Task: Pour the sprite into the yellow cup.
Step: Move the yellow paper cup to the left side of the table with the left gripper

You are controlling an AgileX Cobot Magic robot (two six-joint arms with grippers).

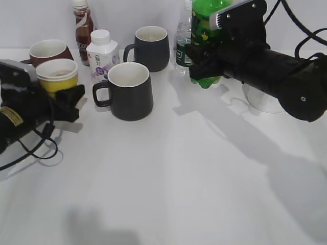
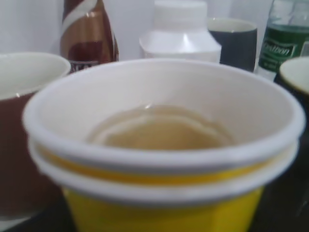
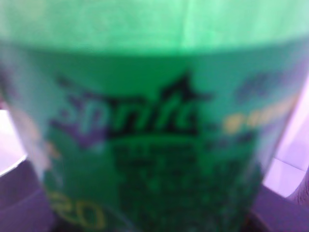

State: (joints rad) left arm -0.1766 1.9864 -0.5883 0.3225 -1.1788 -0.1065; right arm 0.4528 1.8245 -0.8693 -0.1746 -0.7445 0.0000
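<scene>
My right gripper (image 1: 204, 58) is clamped on the sprite (image 1: 205, 30), lifted off the bench (image 1: 194, 173) at back-right, upright, arm reaching in level. My left gripper (image 1: 69, 99) grips the yellow cup (image 1: 57, 75) front-left, rim up, being set down after the pour; some pale liquid's inside already. The two are well apart — the pour is over.

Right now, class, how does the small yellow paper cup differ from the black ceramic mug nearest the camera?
The small yellow paper cup has no handle; the black ceramic mug has one on its left. The cup is smaller than the mug. The cup sits at the left gripper, which seems to hold it; the mug stands free on the white table. Both are upright with white insides.
</scene>
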